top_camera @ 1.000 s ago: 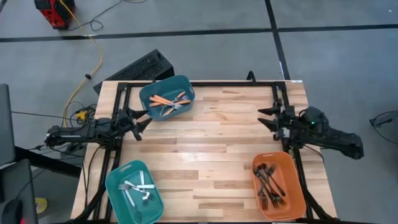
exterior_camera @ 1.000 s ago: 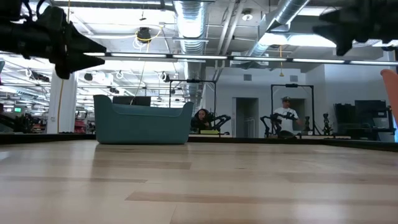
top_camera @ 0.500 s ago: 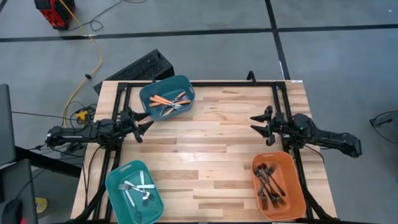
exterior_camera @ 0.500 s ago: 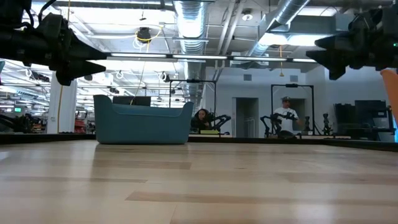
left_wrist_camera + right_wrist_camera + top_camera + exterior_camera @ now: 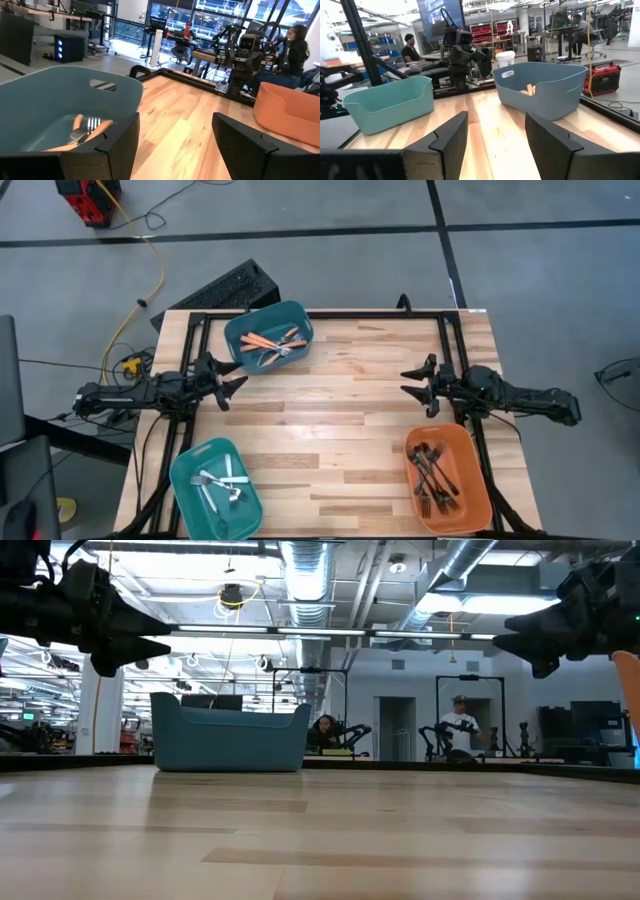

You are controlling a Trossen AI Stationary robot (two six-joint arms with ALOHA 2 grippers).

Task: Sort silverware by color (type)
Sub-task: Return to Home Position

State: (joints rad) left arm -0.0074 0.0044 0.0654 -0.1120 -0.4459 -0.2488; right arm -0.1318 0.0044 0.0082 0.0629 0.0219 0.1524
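- Overhead, you had all three bins' contents on show. Orange-handled forks point(image 5: 268, 340) lay in the dark teal bin point(image 5: 233, 330) at the far left of the table point(image 5: 340, 415). White forks point(image 5: 222, 482) lay in the light teal bin point(image 5: 182, 480) at the near left, and black forks point(image 5: 436, 470) in the orange bin point(image 5: 478, 470) at the near right.
- The table-level camera gave you only the dark teal bin's wall, its contents hidden. Both grippers showed high above the wood, with people point(image 5: 325, 730) in the room behind.
- Your left gripper point(image 5: 234, 387) hung beside the dark teal bin. The right gripper point(image 5: 411, 382) hung over the table's right side, beyond the orange bin. The wrist cameras showed both with fingers apart, holding nothing.
- Since a second before, the right arm had straightened, and its gripper had reached further inward and sat lower. The left gripper had stayed in place. Bins and forks lay unchanged.
- Orange-handled forks lay mostly across their bin. Black forks ran roughly along theirs, overlapping. White forks crossed one another. Tine ends were too small to tell.
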